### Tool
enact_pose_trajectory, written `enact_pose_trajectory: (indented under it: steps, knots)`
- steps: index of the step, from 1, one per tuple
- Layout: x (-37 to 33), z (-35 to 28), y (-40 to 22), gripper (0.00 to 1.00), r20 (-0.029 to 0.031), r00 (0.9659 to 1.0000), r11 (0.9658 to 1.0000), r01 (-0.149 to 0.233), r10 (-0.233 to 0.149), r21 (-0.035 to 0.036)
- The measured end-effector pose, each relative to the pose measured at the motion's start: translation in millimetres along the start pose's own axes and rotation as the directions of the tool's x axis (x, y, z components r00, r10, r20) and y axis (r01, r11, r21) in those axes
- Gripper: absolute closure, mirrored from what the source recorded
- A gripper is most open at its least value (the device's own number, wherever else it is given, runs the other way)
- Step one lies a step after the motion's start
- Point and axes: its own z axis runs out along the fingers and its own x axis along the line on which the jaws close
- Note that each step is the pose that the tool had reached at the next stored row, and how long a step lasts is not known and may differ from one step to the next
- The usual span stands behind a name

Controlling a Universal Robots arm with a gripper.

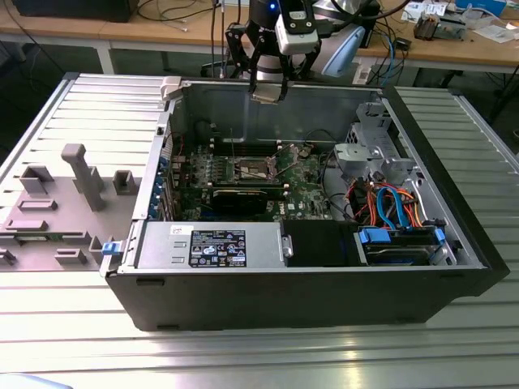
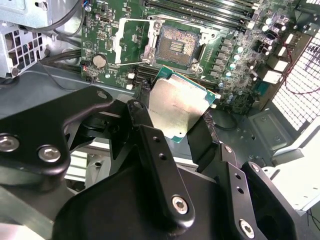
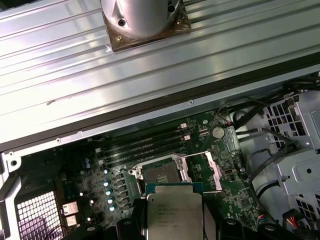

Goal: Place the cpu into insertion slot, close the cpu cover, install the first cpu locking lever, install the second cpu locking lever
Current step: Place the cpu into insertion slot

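Observation:
My gripper (image 1: 269, 89) hangs above the back wall of the open computer case, shut on the cpu (image 1: 268, 95). In both wrist views the cpu (image 2: 177, 107) (image 3: 174, 215) is a silver-topped square chip with a green edge, clamped between black fingers (image 2: 150, 140). Below it on the green board lies the insertion slot (image 1: 254, 168) (image 2: 175, 46) (image 3: 161, 175), bare, with its dark centre exposed. The cpu cover (image 2: 124, 41) (image 3: 212, 170) is flipped open beside the slot. A thin locking lever (image 2: 131, 62) stands free next to the cover.
A long black graphics card (image 1: 243, 197) lies in front of the slot, and memory slots (image 3: 145, 142) run behind it. The power supply (image 1: 211, 243), drive cage (image 1: 373, 154) and blue drive bay (image 1: 401, 243) crowd the case. Grey fixtures (image 1: 81, 174) stand at the exterior view's left.

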Motion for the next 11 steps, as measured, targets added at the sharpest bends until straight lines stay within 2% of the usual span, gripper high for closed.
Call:
enact_pose_trajectory:
  steps: [11]
  knots:
    - [0.0,0.0,0.0,0.45,0.0017,0.9998,0.9998,-0.019,0.019,-0.0004]
